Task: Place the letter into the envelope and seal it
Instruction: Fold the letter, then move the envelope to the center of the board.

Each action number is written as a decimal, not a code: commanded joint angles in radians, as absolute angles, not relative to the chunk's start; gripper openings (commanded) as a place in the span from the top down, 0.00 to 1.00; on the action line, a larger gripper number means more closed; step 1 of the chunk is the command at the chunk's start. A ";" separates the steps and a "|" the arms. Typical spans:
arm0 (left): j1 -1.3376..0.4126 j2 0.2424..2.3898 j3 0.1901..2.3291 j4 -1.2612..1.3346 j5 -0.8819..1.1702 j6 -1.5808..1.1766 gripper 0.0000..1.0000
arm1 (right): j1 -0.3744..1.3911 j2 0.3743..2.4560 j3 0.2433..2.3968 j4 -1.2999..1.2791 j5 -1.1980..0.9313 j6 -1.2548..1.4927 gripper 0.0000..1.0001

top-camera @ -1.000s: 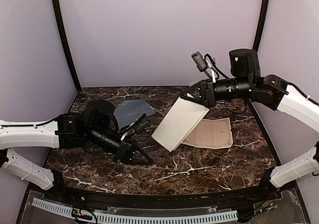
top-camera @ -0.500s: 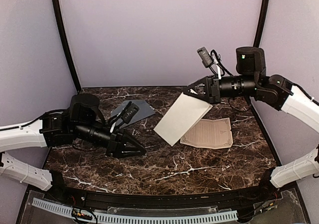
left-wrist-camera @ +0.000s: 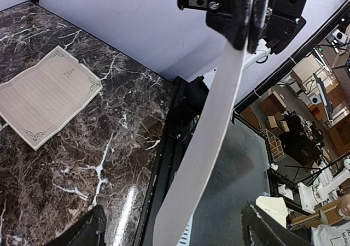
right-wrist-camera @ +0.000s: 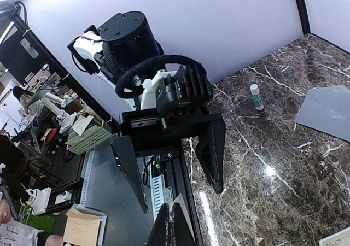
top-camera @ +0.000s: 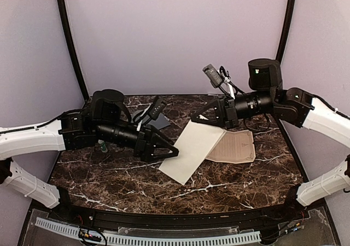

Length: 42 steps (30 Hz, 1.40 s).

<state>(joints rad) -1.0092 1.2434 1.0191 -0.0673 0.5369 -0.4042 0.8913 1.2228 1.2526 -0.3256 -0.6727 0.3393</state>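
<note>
In the top view the left arm [top-camera: 33, 139] stretches low toward 3 o'clock, the left gripper [top-camera: 167, 147] with its jaws spread wide. The right arm [top-camera: 320, 112] reaches toward 9 o'clock, wrist raised, the right gripper [top-camera: 198, 117] pinched tight on a pale sheet [top-camera: 191, 147]; the two grippers are near each other, tips facing

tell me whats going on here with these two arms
The right pincer is shut on the top edge of an off-white sheet, holding it tilted above the marble table. The left pincer is open, straddling the sheet without gripping it. The bordered letter lies flat on the table, and the grey-blue envelope lies further back; the letter is not inside it yet.
</note>
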 commanded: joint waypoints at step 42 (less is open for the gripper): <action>-1.034 1.128 0.901 0.343 0.347 -0.715 1.00 | 0.871 0.954 0.826 0.207 -0.364 0.681 0.08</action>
<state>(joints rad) -1.0306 1.1378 0.8967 0.2741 0.3725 -0.6605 0.8574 0.9653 0.8825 0.0334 -0.3798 0.5812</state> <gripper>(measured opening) 0.009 0.918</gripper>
